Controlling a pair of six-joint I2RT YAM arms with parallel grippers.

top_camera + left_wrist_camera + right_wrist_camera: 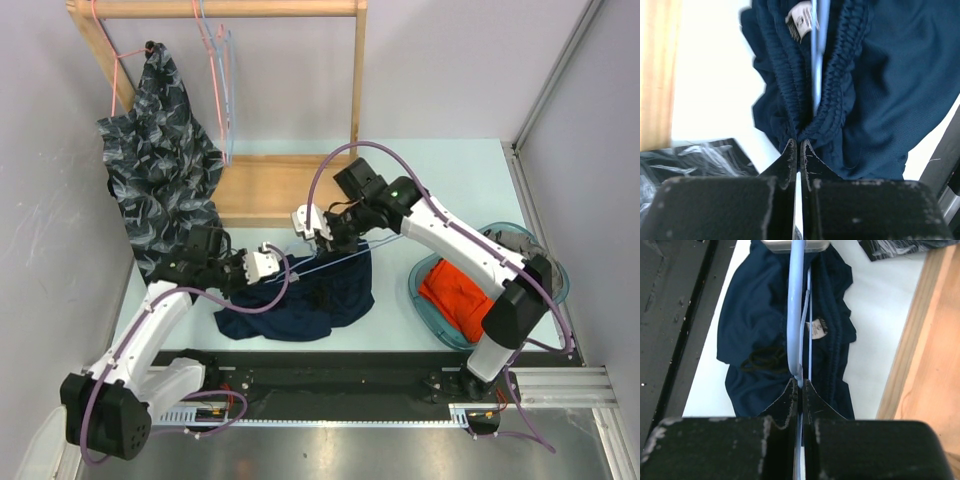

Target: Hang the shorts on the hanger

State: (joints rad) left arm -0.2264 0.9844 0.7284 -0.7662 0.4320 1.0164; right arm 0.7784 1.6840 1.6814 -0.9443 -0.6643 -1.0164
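Left tool (799,147): black fingers pressed fully together. The ribbed elastic waistband of the shorts (890,75) gathers into a V right at the tips and looks pinched there.

Shorts: plain dark navy, soft and matte, crumpled. They spread out ahead of this tool on the pale surface (440,170). A small white label (801,20) shows further ahead, inside the waistband.

Hanger (817,50): a thin, smooth light-blue rod, blurred in the left wrist view. It runs straight ahead of the tips, between the two waistband folds.

Right tool (800,385): fingers closed on the hanger, whose rounded bar leaves between the tips and runs away in front. The shorts lie under and to either side of that bar, just beyond the tips, with a dark cord (760,360) looped on the fabric to the left.

Flat light wooden board (930,340) to this tool's right.
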